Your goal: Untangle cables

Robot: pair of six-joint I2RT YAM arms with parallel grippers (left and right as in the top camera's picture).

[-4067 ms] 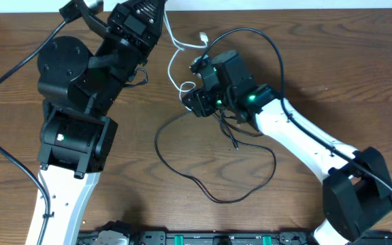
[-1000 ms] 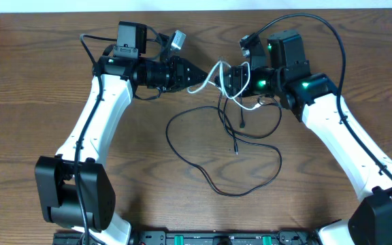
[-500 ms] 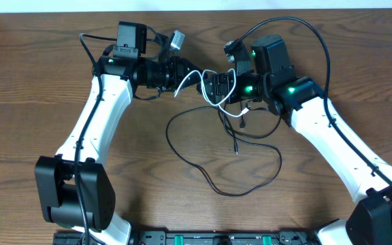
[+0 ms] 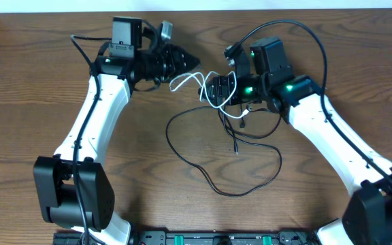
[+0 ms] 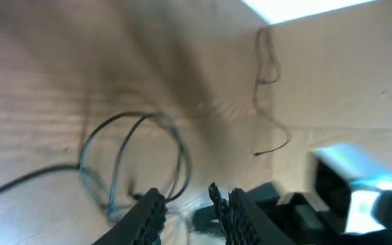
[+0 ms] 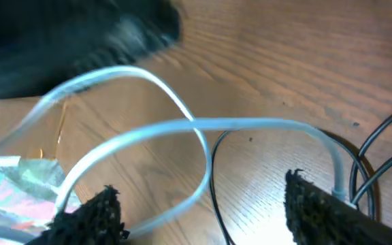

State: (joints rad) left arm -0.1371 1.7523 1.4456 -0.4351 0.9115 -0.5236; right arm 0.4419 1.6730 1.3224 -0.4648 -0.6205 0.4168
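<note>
Smooth, glossy white cable (image 6: 264, 124) arcs in loops over the wood-grain table (image 4: 135, 170) and crosses between the widely spread, rough-padded jaws of the right hand (image 6: 199, 190). Thin black cable (image 4: 231, 194) lies in a slack ring nearby. The left hand (image 5: 186, 201) stands narrow; it pinches nothing.

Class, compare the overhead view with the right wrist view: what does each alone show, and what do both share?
Overhead only: the right arm and the black cable's whole loop on the table. Right wrist only: the right gripper's fingers close up, wide apart. Both: part of the left arm, and the white cable looping by the right gripper, over wood.
</note>
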